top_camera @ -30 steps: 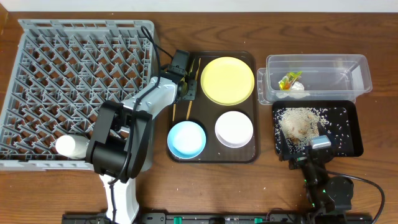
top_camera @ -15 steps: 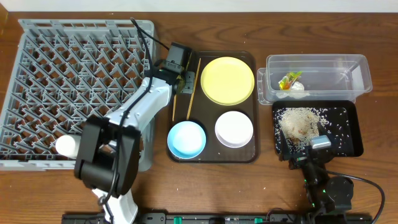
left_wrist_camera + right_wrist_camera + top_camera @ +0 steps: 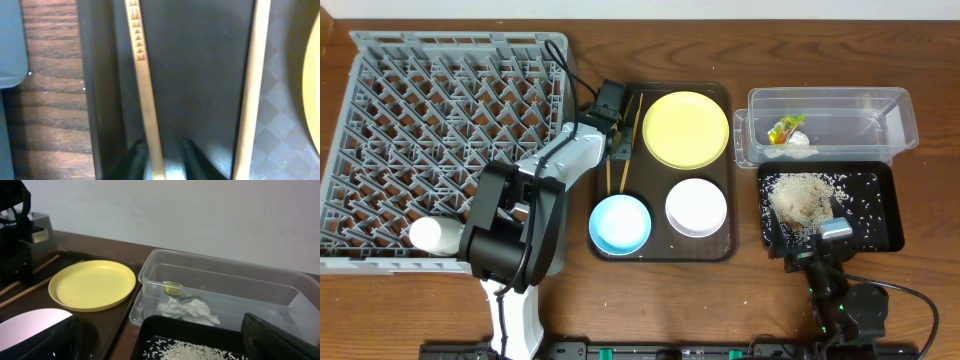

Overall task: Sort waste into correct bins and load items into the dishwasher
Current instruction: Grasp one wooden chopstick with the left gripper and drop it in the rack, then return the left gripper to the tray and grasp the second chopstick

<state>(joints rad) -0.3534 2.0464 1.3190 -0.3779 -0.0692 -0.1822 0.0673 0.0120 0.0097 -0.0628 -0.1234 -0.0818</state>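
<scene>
Chopstick on tray, within the narrowly parted left tool

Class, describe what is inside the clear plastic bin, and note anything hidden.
Inside the clear plastic bin lie a yellow-green wrapper and crumpled white paper, at its left end. Anything beneath the paper is covered.

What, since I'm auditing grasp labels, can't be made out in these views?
Left wrist: the bottom edge cuts off the fingers, so whether they clamp the chopstick is unclear.
Overhead: the yellow scrap in the clear bin is too small to identify.
Right wrist: the bottom edge cuts off most of the rice tray.
</scene>
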